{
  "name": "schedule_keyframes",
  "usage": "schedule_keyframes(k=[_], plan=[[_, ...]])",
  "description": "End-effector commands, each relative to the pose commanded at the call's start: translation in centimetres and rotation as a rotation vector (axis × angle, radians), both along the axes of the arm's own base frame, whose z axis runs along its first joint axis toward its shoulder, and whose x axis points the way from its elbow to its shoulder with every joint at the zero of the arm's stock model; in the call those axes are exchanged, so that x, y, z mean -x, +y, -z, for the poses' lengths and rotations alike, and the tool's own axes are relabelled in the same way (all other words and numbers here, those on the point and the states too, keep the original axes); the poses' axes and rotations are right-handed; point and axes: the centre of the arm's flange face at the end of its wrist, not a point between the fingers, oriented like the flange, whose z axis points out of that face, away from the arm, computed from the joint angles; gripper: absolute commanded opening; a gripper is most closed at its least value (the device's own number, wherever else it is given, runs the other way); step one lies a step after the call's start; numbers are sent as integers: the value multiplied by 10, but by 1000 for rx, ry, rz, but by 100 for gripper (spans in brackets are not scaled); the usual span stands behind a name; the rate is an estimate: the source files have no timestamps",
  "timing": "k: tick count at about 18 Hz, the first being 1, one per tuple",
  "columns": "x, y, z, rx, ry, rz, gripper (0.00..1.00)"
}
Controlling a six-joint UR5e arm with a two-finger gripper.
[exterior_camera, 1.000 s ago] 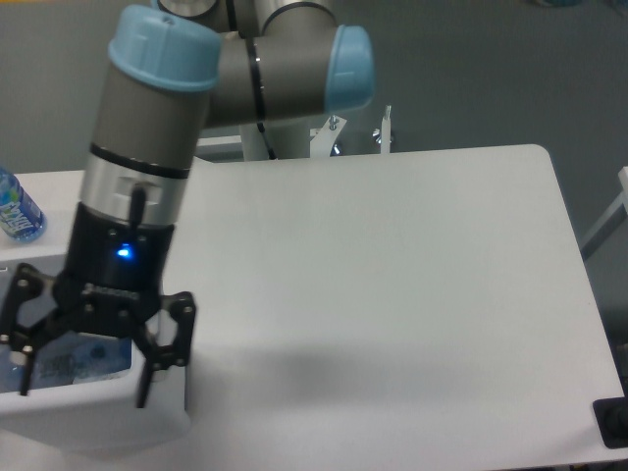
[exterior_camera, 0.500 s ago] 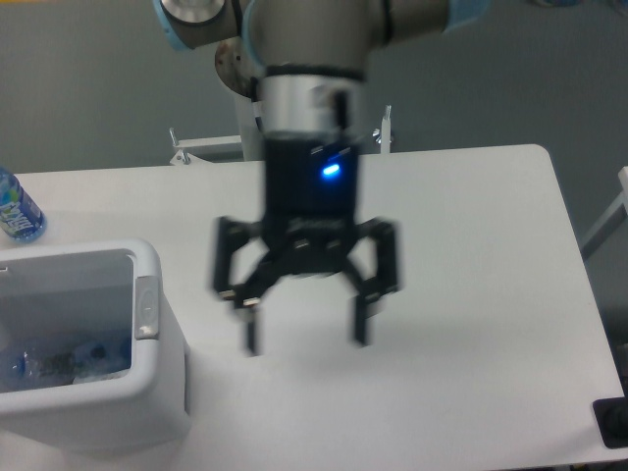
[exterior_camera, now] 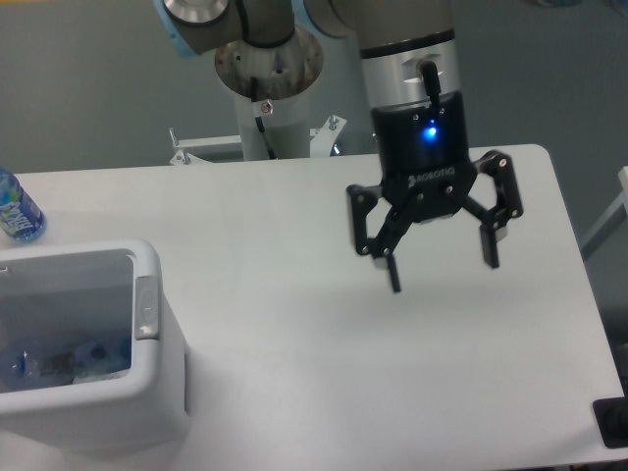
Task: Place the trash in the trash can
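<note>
Camera view, fixed. Gripper [exterior_camera: 444, 273]: fingers spread wide, holding nothing, hanging above the right half of the worktop [exterior_camera: 294, 324], well apart from the trash can [exterior_camera: 147, 392]. Trash [exterior_camera: 64, 361]: lying inside the can at near left, so the job looks finished. Water bottle [exterior_camera: 18, 208]: upright, far left edge.

I see the trash can [exterior_camera: 147, 392], a large white rectangular bin with a thick rounded rim and grey side tab, upright at the table's left front. The trash [exterior_camera: 59, 361] lies inside: clear plastic, blue visible.
</note>
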Motion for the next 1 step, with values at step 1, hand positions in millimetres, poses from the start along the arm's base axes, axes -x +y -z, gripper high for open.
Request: schedule_keyframes(k=[1], plan=[[3, -4, -2, 9, 8, 1, 100]])
